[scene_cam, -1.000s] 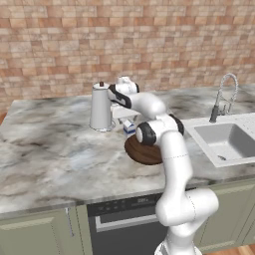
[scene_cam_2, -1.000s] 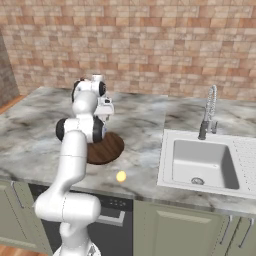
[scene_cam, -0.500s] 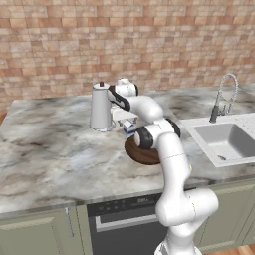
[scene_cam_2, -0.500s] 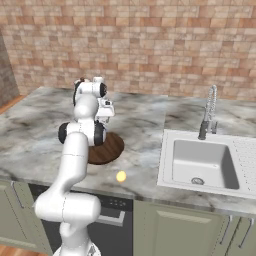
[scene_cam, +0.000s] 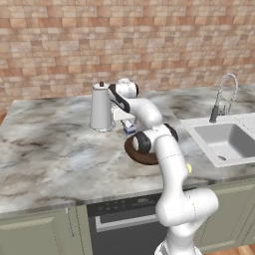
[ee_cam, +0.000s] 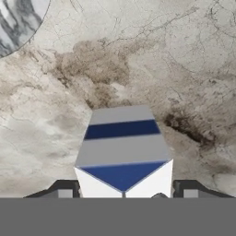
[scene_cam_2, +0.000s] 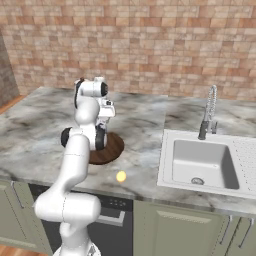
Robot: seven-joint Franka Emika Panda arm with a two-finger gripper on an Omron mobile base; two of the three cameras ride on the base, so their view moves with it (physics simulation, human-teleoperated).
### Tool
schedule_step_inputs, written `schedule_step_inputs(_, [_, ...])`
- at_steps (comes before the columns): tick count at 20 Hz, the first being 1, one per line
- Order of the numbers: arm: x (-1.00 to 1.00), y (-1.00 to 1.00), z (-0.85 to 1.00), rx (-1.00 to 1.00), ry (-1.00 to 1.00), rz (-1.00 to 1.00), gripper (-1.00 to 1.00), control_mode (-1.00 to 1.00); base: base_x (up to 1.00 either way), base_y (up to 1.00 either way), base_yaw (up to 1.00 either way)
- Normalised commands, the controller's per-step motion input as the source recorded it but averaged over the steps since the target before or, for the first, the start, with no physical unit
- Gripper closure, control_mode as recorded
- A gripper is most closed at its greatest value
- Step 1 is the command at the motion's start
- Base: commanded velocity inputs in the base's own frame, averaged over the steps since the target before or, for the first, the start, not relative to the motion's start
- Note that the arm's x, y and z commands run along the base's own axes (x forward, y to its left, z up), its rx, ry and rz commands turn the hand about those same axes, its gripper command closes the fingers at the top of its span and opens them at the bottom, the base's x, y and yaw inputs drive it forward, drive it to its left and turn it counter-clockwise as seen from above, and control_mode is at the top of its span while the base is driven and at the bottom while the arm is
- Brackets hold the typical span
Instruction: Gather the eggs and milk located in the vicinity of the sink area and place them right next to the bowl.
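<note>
The milk (ee_cam: pixel 122 150), a small white carton with blue markings, sits between my gripper's (ee_cam: pixel 123 191) dark fingertips (ee_cam: pixel 64 189), which press against its two sides. In the left base view the milk (scene_cam: pixel 129 129) stands on the counter between the tall jug (scene_cam: pixel 101 107) and the dark wooden bowl (scene_cam: pixel 141 152), with my gripper (scene_cam: pixel 126 122) shut on it from above. The egg (scene_cam_2: pixel 121 176), a small orange-yellow ball, lies on the counter in front of the bowl (scene_cam_2: pixel 109 148), toward the sink (scene_cam_2: pixel 202 161).
The jug's round base (ee_cam: pixel 16 18) shows at the top left corner of the hand view, close to the carton. The chrome spring faucet (scene_cam_2: pixel 207 112) stands behind the sink basin. A brick wall runs along the back of the marble counter (scene_cam: pixel 45 144).
The arm's elbow has sunk slightly and the hand has eased down a little to the milk. The bowl, egg and jug have not moved.
</note>
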Motion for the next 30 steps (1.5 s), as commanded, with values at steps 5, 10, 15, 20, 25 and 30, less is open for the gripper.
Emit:
schedule_step_inputs(5, [0.00, 0.00, -0.02, 0.00, 0.00, 0.00, 1.00, -1.00, 0.00, 0.00, 0.00])
schedule_step_inputs(10, [0.00, 0.00, 0.00, 0.00, 0.08, 0.00, 1.00, -1.00, 0.00, 0.00, 0.00])
schedule_step_inputs(15, [0.00, -0.02, 0.00, -0.05, 0.31, 0.00, 1.00, -1.00, 0.00, 0.00, 0.00])
schedule_step_inputs(20, [0.00, 0.00, 0.00, -0.09, 0.23, 0.00, 1.00, -1.00, 0.00, 0.00, 0.00])
schedule_step_inputs(25, [0.00, 0.00, -0.01, -0.07, 0.16, 0.00, 1.00, -1.00, 0.00, 0.00, 0.00])
schedule_step_inputs(30, [-0.03, 0.00, -0.07, -0.01, 0.07, 0.00, 1.00, -1.00, 0.00, 0.00, 0.00])
